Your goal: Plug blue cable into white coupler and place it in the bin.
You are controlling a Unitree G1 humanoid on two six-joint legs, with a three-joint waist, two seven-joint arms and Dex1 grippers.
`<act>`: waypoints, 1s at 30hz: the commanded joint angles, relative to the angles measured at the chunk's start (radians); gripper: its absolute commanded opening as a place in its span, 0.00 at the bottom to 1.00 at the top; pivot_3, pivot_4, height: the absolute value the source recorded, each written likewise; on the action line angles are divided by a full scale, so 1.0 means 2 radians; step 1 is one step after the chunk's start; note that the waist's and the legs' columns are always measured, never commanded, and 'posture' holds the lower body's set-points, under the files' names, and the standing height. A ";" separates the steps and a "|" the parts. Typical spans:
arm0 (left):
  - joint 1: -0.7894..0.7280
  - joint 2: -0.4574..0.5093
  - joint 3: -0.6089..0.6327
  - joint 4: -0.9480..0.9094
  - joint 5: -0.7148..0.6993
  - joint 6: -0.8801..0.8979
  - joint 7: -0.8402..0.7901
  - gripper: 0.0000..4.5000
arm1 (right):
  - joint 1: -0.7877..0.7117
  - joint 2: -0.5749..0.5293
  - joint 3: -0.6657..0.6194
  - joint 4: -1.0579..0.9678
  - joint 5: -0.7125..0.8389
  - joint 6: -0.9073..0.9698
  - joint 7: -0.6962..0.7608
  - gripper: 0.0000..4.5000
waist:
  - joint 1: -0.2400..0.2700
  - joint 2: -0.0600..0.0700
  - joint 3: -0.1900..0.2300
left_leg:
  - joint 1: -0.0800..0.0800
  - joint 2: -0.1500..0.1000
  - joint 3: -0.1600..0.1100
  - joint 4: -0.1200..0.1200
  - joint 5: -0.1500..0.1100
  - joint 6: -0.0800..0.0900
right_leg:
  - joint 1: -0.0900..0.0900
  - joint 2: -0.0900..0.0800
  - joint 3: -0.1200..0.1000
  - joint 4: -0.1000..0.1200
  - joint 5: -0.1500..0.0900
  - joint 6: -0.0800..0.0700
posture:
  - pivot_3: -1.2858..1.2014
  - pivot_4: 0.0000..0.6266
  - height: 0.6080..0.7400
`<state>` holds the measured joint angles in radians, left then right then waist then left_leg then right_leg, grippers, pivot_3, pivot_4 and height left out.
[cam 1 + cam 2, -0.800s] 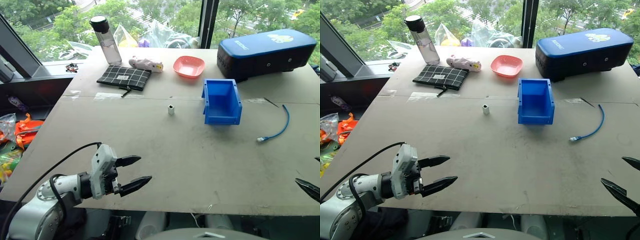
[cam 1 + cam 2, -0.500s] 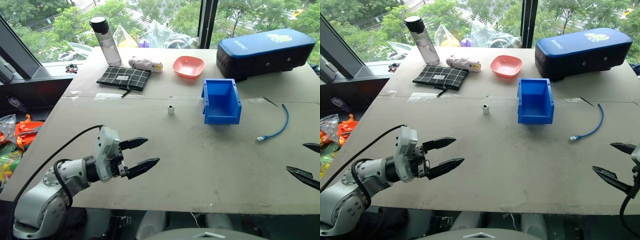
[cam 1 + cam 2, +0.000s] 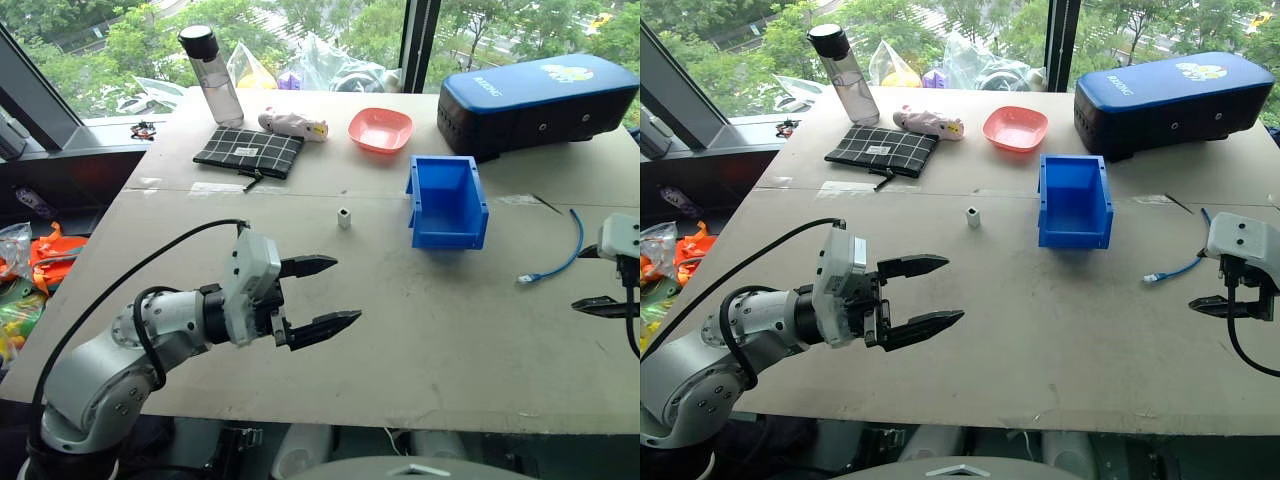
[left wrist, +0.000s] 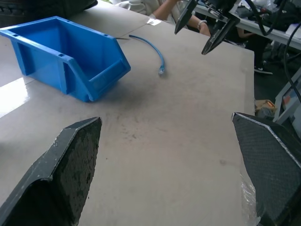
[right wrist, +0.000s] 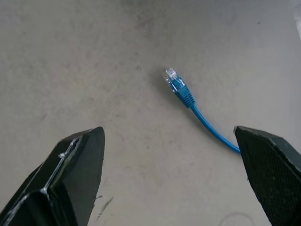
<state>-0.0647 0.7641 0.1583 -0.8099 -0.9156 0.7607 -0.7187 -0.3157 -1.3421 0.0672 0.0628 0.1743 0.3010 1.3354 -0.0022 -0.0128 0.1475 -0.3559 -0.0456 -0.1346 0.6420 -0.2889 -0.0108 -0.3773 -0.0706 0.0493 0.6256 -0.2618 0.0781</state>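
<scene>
Left end effector (image 3: 320,295) hovering over tabletop (image 3: 400,330), fingers spread, gripping nothing. Right end effector (image 3: 1230,300) hanging over right edge, pointing down beside cable (image 3: 555,258), fingers released, empty. Cable lying loose on tabletop, right of bin (image 3: 446,201). Coupler (image 3: 344,218) standing alone left of bin, unplugged.

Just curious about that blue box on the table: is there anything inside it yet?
The bin looks empty: its bare blue floor shows. A strip just behind its lower front lip is hidden. The blue cable and the white coupler lie on the table outside it.
</scene>
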 commanded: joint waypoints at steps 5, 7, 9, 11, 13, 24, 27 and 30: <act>0.009 0.028 0.012 -0.083 -0.049 0.006 0.044 1.00 | -0.179 0.092 0.133 0.161 -0.132 -0.099 0.083 0.99 | -0.009 0.000 0.001 | 0.000 0.000 0.000 0.000 0.000 0.000 | 0.000 0.000 0.000 0.000 0.000 0.000 | 0.52 0.24 0.97; 0.022 0.034 0.014 -0.105 -0.059 0.005 0.058 1.00 | -0.217 0.115 0.157 0.212 -0.159 -0.140 0.100 0.99 | -0.009 0.000 0.001 | 0.001 0.000 0.000 0.000 0.000 0.000 | 0.000 0.000 0.000 0.000 0.000 0.000 | 0.52 0.24 0.97; 0.036 0.045 0.010 -0.116 -0.067 -0.009 0.069 1.00 | -0.246 0.140 0.171 0.253 -0.174 -0.157 0.106 0.99 | -0.007 0.000 0.001 | 0.000 0.000 0.000 0.000 0.000 0.000 | 0.000 0.000 0.000 0.000 0.000 0.000 | 0.52 0.24 0.97; 0.050 0.062 0.002 -0.119 -0.076 -0.032 0.076 1.00 | -0.269 0.162 0.180 0.289 -0.188 -0.175 0.105 0.99 | -0.005 0.000 0.001 | 0.000 0.000 0.000 0.000 0.000 0.000 | 0.000 0.000 0.000 0.000 0.000 0.000 | 0.52 0.24 0.97; 0.064 0.081 -0.004 -0.119 -0.082 -0.057 0.083 1.00 | -0.284 0.176 0.184 0.315 -0.196 -0.187 0.108 0.99 | -0.005 0.000 0.001 | 0.000 0.000 0.000 0.000 0.000 0.000 | 0.000 0.000 0.000 0.000 0.000 0.000 | 0.52 0.24 0.97; 0.073 0.107 -0.011 -0.034 -0.046 -0.112 0.078 1.00 | -0.301 0.201 0.182 0.363 -0.211 -0.216 0.114 0.99 | -0.003 0.002 0.001 | 0.000 -0.001 0.000 0.000 0.000 0.000 | 0.000 0.000 0.001 0.001 0.000 0.000 | 0.52 0.24 0.97; 0.005 0.088 -0.054 0.079 0.010 -0.123 0.018 1.00 | -0.301 0.203 0.179 0.362 -0.211 -0.213 0.115 0.83 | -0.005 0.002 0.001 | 0.001 -0.002 0.000 0.000 0.000 0.000 | 0.000 0.000 0.000 0.001 0.000 -0.001 | 0.52 0.24 0.97; -0.004 0.076 -0.061 0.122 0.047 -0.143 -0.024 1.00 | -0.298 0.204 0.177 0.359 -0.210 -0.210 0.117 0.55 | -0.010 0.002 0.001 | 0.001 -0.002 0.000 0.001 0.000 0.000 | 0.000 0.000 0.000 0.001 0.001 -0.001 | 0.52 0.24 0.97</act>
<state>-0.0671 0.9253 0.0342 -0.5789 -0.8610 0.5166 -0.7087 -0.9071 -0.9214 0.4489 0.7953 -0.2492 -0.1171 1.5401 -0.0225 -0.0084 0.1489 -0.3546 -0.0500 -0.1342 0.6429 -0.2884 -0.0113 -0.3784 -0.0699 0.0510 0.6277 -0.2608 0.0770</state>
